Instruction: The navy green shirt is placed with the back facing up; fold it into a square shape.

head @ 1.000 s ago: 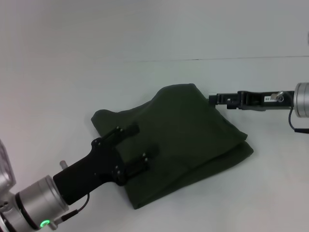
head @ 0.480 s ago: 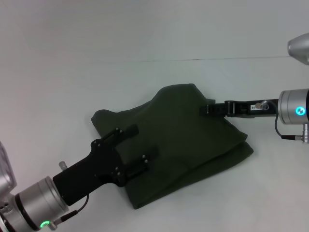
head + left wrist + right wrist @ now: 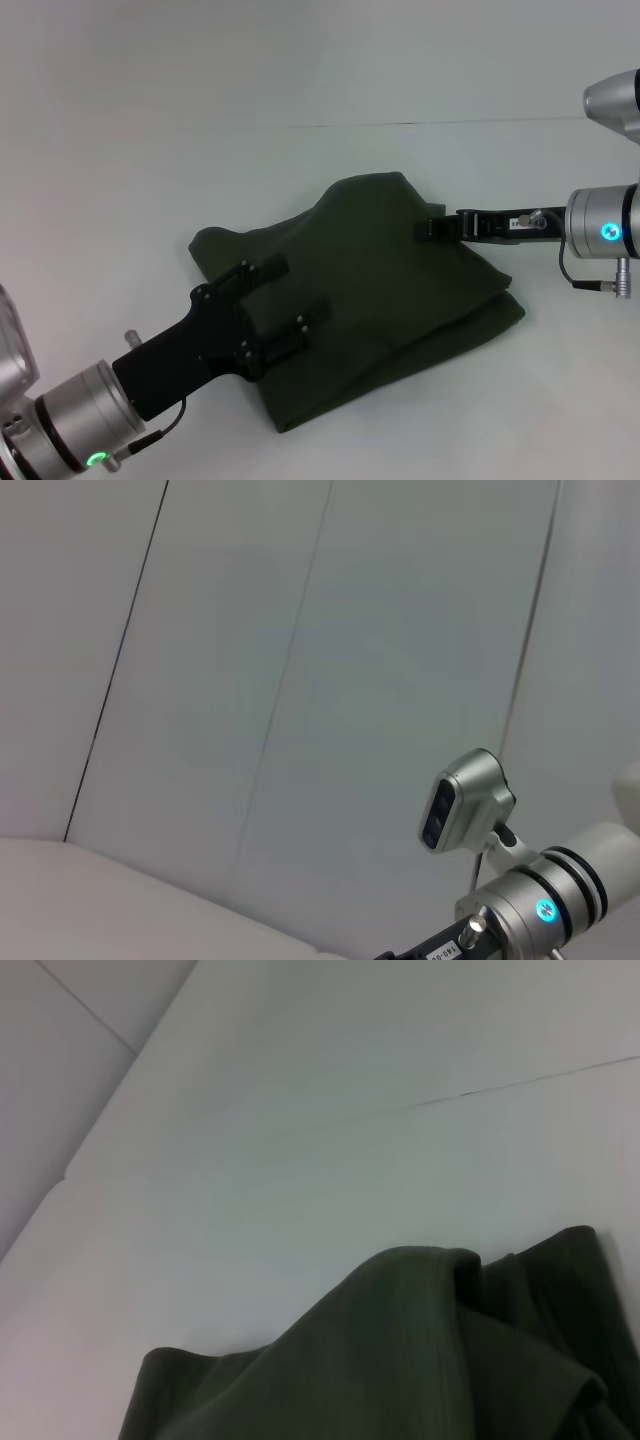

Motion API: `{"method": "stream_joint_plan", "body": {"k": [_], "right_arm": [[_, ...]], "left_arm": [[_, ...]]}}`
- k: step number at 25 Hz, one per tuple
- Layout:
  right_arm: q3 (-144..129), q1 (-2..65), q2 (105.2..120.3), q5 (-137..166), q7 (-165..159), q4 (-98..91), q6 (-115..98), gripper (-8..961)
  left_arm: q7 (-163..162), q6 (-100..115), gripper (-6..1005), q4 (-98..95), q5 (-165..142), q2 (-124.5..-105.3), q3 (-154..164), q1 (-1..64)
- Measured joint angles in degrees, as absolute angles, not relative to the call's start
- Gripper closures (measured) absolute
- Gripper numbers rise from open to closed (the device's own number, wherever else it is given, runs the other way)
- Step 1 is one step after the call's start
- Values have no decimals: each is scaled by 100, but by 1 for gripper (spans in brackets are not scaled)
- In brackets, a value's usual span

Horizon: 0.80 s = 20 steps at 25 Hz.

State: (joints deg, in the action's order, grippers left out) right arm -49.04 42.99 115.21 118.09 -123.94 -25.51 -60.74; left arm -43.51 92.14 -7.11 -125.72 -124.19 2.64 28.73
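The navy green shirt [image 3: 380,290] lies as a folded, rumpled heap on the white table, plain side showing. It also fills the lower part of the right wrist view [image 3: 420,1360]. My left gripper [image 3: 283,298] reaches in from the near left. It is open, with its black fingers [image 3: 262,272] spread over the shirt's near-left part. My right gripper [image 3: 428,228] comes in from the right and sits low over the shirt's far-right edge. The left wrist view shows no shirt, only the wall, part of the white table and my right arm's wrist [image 3: 530,910].
The white table [image 3: 150,170] spreads all around the shirt. A thin seam line [image 3: 400,124] runs across its far part. A paneled grey wall [image 3: 300,680] stands behind.
My right gripper has moved left and a little nearer, from beside the shirt's far-right edge to over it, and its wrist has turned. The left gripper and the shirt have hardly moved.
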Motion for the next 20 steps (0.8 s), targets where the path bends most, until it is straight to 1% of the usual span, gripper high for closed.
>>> {"method": "stream_joint_plan", "body": {"k": [8,13,19,20], "right_arm": [[-4837,4291,11541,11713,-12214,-2549,-6070,549],[-4829,4243,11572,11409,-11833,-2568,-6202,762],[-4825,4156,11581,10991,-11340,-2645,-6560,908],[-4824,4121,11593,10947,-11288,-2704,-6634,907]], "left_arm": [[-4357,9151,220,-705,-12567,-12419,263,2884],[-4359,9148,222,-711,-12565,-12419,254,2867],[-4358,9148,220,-706,-12559,-12419,255,2852],[-4359,9147,220,-707,-12559,-12418,255,2850]]}}
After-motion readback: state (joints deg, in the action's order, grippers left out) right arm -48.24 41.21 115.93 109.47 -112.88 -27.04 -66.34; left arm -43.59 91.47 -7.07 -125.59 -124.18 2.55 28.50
